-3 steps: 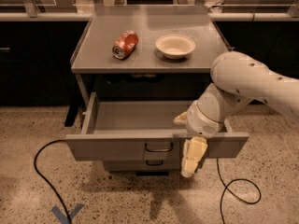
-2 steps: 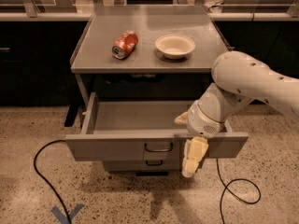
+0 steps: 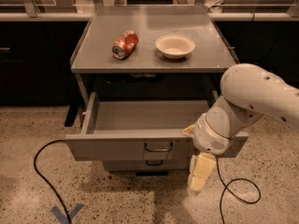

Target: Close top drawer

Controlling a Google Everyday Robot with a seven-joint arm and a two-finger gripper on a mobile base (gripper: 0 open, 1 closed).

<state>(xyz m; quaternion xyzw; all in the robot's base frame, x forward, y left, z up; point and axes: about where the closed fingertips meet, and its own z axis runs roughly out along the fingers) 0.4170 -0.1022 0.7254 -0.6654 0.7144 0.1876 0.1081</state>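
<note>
The top drawer (image 3: 117, 146) of the grey cabinet stands pulled far out, its plain grey inside (image 3: 145, 115) bare. Its flat front panel has a small dark wire handle (image 3: 158, 147) at centre. My white arm reaches in from the right. My gripper (image 3: 200, 174) hangs pointing down in front of the right part of the drawer front, just right of the handle and slightly below the panel's lower edge. Its cream fingers (image 3: 202, 171) show nothing between them.
A crushed red can (image 3: 125, 44) and a cream bowl (image 3: 174, 45) sit on the cabinet top (image 3: 149, 27). A lower drawer handle (image 3: 154, 162) shows under the open drawer. Black cables lie on the speckled floor at left (image 3: 42, 171) and right (image 3: 238, 190). Dark counters stand on both sides.
The arm and gripper have shifted only slightly; the drawer stands pulled out as before.
</note>
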